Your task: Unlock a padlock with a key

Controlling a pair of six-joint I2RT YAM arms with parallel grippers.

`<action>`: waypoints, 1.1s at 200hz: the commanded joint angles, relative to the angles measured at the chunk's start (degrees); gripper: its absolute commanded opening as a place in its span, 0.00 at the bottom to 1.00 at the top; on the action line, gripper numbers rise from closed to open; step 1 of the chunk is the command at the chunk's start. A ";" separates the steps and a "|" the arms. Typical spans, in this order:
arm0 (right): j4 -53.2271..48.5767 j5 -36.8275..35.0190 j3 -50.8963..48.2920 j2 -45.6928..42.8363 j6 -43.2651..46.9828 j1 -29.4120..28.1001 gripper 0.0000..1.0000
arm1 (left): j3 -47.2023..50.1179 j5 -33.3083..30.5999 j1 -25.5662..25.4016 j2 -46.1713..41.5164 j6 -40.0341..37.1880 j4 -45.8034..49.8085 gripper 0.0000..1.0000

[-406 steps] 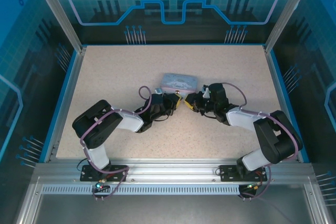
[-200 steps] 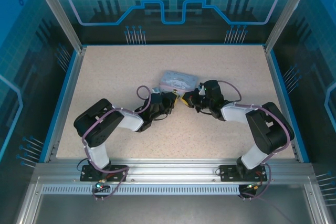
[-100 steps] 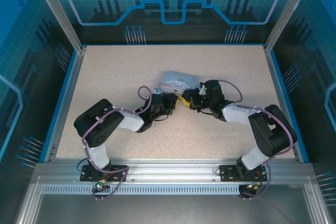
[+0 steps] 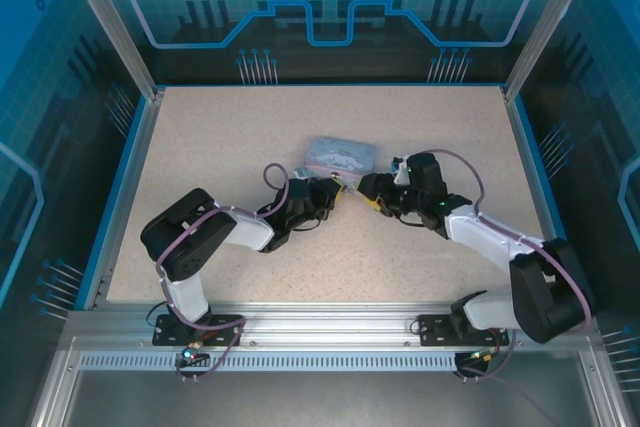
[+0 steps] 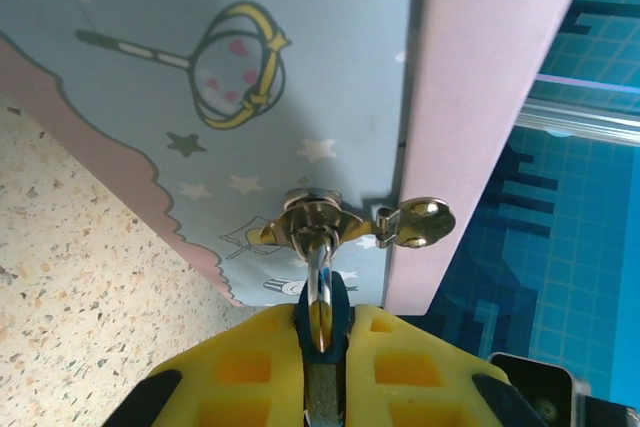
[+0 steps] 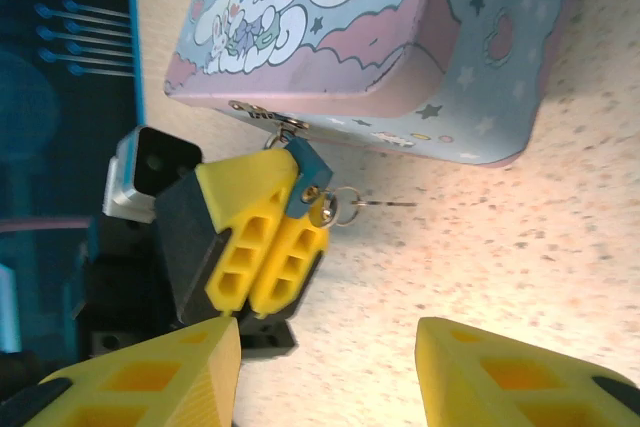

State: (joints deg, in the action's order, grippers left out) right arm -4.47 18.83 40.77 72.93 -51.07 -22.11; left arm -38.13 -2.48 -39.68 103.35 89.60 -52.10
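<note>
Padlock [image 5: 322,309] is pinched between the left gripper's [image 5: 322,342] pressed-together fingers, its shackle [image 5: 318,267] hooked through the tin's [image 5: 200,27] hasp [image 5: 312,209] just ahead. Beyond the right gripper's [image 6: 325,347] spread fingers, the key [image 6: 324,209] should be pinched squarely and turned while the padlock is held steady.

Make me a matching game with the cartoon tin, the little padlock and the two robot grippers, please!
Things:
1. tin
2. padlock
3. left gripper
4. right gripper

States:
A. open, holding nothing
B. lying on the speckled table
C. pinched between yellow fingers
D. shut

Pairs: 1-B, 2-C, 3-D, 4-A
</note>
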 commanded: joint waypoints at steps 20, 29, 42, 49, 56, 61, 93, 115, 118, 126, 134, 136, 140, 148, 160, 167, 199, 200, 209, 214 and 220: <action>-12.25 -11.77 5.68 -2.28 24.60 -1.54 0.44 | -0.71 1.68 0.35 -3.48 -2.25 0.39 0.00; -12.64 -12.05 6.27 -1.86 26.10 -1.87 0.42 | -0.80 1.77 0.33 -3.55 -2.37 0.59 0.00; -12.85 -12.24 7.12 -1.22 28.64 -2.84 0.40 | -1.07 2.11 0.35 -3.81 -2.55 1.35 0.00; -13.30 -12.99 7.73 -0.72 29.92 -3.53 0.40 | -1.23 2.36 0.35 -3.86 -2.69 1.78 0.00; -13.59 -13.80 8.41 -0.21 31.69 -4.23 0.41 | -1.49 2.57 0.39 -3.99 -2.73 2.15 0.00; -13.71 -14.24 8.63 0.05 32.65 -4.58 0.42 | -1.66 2.85 0.39 -3.96 -2.76 2.49 0.00; -13.81 -17.38 9.29 2.04 36.40 -6.23 0.42 | -1.93 3.97 0.49 -3.86 -2.88 3.31 0.00; -13.54 -17.02 9.27 2.57 37.51 -7.24 0.42 | -1.77 4.23 0.53 -4.04 -2.94 3.58 0.00; -13.55 -16.92 9.22 2.67 37.71 -7.43 0.42 | -1.73 4.24 0.56 -4.16 -2.96 3.68 0.00; -13.55 -16.65 9.25 2.83 38.31 -8.08 0.42 | -1.72 4.38 0.61 -4.26 -3.05 3.88 0.00; -13.67 -16.75 11.06 2.97 39.11 -8.75 0.42 | -1.77 4.50 0.58 -4.38 -3.12 4.15 0.00; -13.78 -16.91 11.14 3.04 39.30 -8.97 0.42 | -1.77 4.57 0.64 -4.41 -3.23 4.23 0.00; -13.86 -17.16 11.23 3.11 39.42 -9.28 0.42 | -1.83 4.65 0.72 -4.51 -3.25 4.26 0.00; -14.00 -17.51 11.43 3.27 39.78 -9.72 0.42 | -1.86 4.76 0.66 -4.70 -3.37 4.61 0.00; -13.99 -17.51 11.58 3.32 40.41 -10.35 0.42 | -2.01 5.03 0.66 -4.82 -3.58 5.20 0.00; -14.07 -17.51 11.69 3.41 40.78 -10.68 0.42 | -2.01 5.11 0.81 -4.92 -3.64 5.33 0.00; -16.05 -18.40 13.59 5.02 43.11 -12.18 0.42 | -2.69 5.77 0.81 -5.18 -3.90 6.50 0.00; -16.12 -18.48 13.65 5.07 43.18 -12.31 0.42 | -2.67 5.80 0.78 -5.18 -3.95 6.58 0.00; -16.59 -18.90 14.17 5.90 43.99 -12.60 0.41 | -2.90 5.91 0.78 -5.26 -3.93 6.74 0.00; -16.81 -19.07 14.37 6.20 44.37 -12.82 0.41 | -2.95 5.99 0.75 -5.33 -4.05 6.98 0.00; -17.07 -19.26 14.56 6.64 44.85 -13.02 0.41 | -3.00 6.04 0.75 -5.42 -4.04 7.18 0.00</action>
State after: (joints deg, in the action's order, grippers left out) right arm -18.90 1.23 53.08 77.69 -9.61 -33.54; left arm -38.98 1.96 -39.24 100.49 87.02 -44.75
